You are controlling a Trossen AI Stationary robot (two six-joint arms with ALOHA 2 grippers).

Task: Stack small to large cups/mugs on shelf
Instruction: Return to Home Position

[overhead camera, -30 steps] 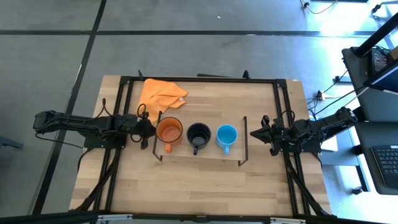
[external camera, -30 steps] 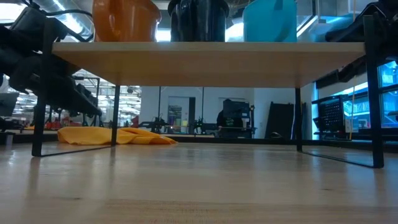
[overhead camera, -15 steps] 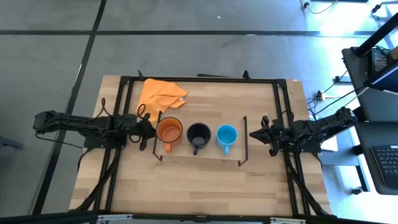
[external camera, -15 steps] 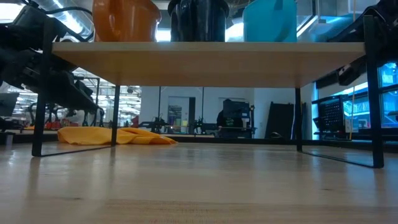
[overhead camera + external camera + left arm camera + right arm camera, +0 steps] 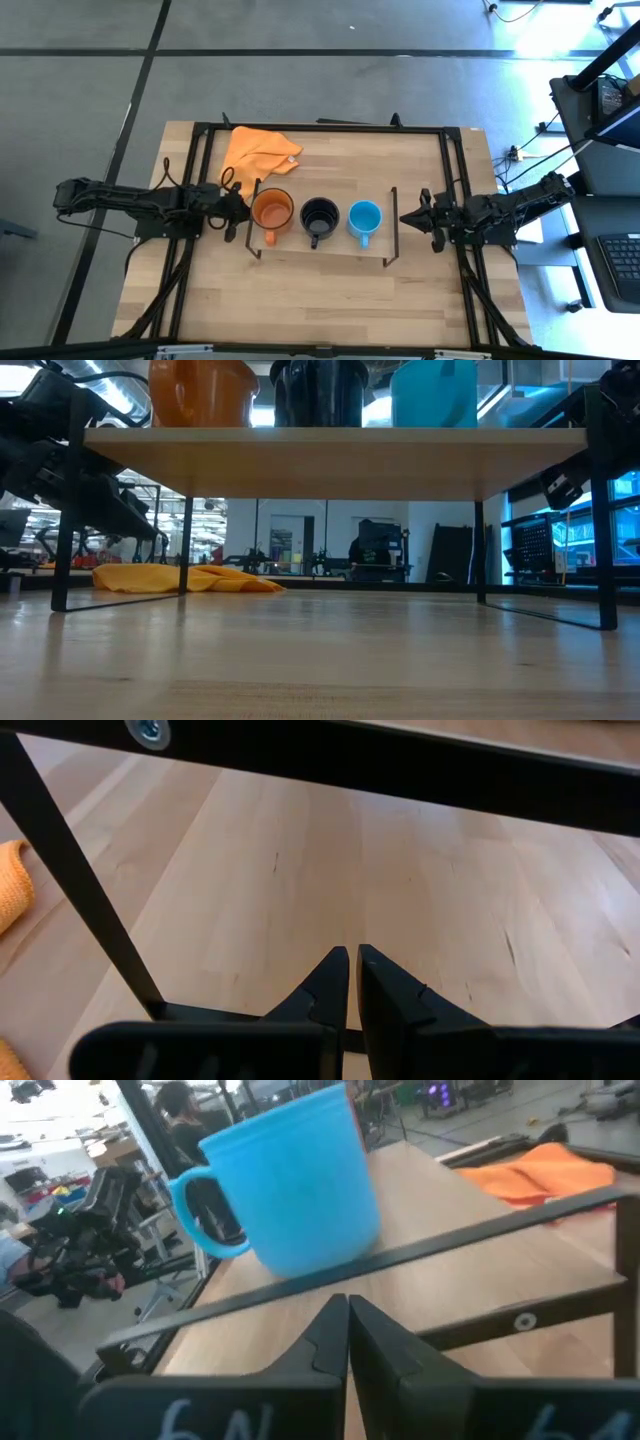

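A: How should the arms have backed off to their home pose?

B: Straight outward first, I judged. The left gripper sat just beside the shelf, at the end frame next to the orange mug. Its fingers were pressed together on nothing. The right gripper, likewise closed and empty, sat outside the opposite end, near the light blue mug. Each needed to pull clear of the frame before lifting or swinging, so as not to nudge the shelf.

A: And the mugs?

B: All three stood upright in a row on the shelf, with the black mug in the middle.

A: What couldn't you make out?

B: The low view cut off the mugs' tops. The left wrist view showed only frame bars and tabletop, no mug. From above, the left fingertips possibly touched the frame; I couldn't tell.
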